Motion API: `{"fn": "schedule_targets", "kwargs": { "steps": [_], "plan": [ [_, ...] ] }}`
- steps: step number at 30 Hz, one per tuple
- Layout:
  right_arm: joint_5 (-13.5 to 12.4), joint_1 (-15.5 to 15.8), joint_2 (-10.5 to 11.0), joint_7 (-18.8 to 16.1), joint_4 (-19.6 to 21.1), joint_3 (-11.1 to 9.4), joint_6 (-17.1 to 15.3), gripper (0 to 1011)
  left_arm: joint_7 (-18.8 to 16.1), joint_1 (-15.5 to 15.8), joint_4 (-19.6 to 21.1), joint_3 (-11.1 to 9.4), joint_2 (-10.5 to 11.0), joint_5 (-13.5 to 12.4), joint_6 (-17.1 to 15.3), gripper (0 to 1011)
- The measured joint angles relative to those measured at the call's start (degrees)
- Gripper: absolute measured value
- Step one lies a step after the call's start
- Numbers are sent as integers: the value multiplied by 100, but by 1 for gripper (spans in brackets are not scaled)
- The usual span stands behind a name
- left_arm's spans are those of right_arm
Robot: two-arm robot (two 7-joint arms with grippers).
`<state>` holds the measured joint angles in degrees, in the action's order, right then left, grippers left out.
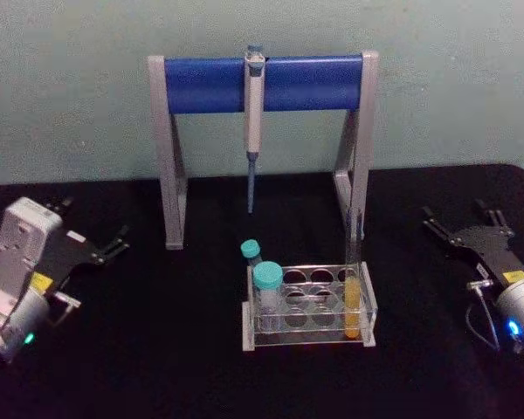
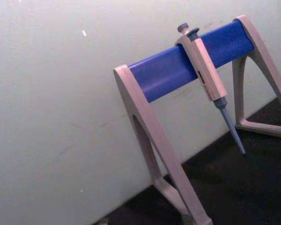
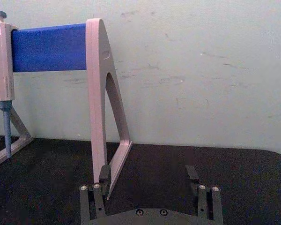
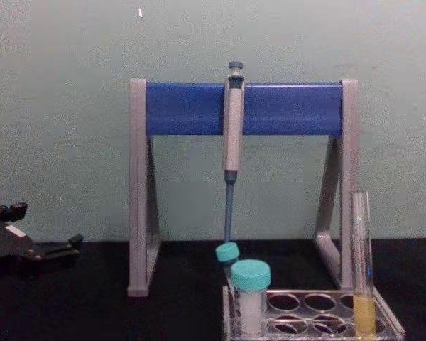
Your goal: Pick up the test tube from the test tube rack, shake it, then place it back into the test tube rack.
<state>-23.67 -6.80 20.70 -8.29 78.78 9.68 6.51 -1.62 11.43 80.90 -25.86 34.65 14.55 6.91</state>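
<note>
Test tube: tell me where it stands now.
In the head view the test tube stands upright in the front right corner hole of the rack, at the table's middle, right of the teal-capped tubes.

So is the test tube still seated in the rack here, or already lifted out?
In, upright: the test tube stands in the test tube rack, right front hole; both grippers are apart from it.

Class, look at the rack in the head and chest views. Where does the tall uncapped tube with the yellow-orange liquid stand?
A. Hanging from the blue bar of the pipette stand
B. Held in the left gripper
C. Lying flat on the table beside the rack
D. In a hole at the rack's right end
D: the test tube stands upright in a right-end hole of the test tube rack, away from the teal-capped tubes at its left end.
</note>
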Motion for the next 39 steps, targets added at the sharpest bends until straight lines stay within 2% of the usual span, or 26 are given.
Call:
{"fn": "schedule_targets", "kwargs": {
  "steps": [39],
  "plan": [
    [-4, 0, 2, 1, 0, 0, 7, 1000, 0, 0, 0, 0, 0, 0, 0, 1001]
  ]
}}
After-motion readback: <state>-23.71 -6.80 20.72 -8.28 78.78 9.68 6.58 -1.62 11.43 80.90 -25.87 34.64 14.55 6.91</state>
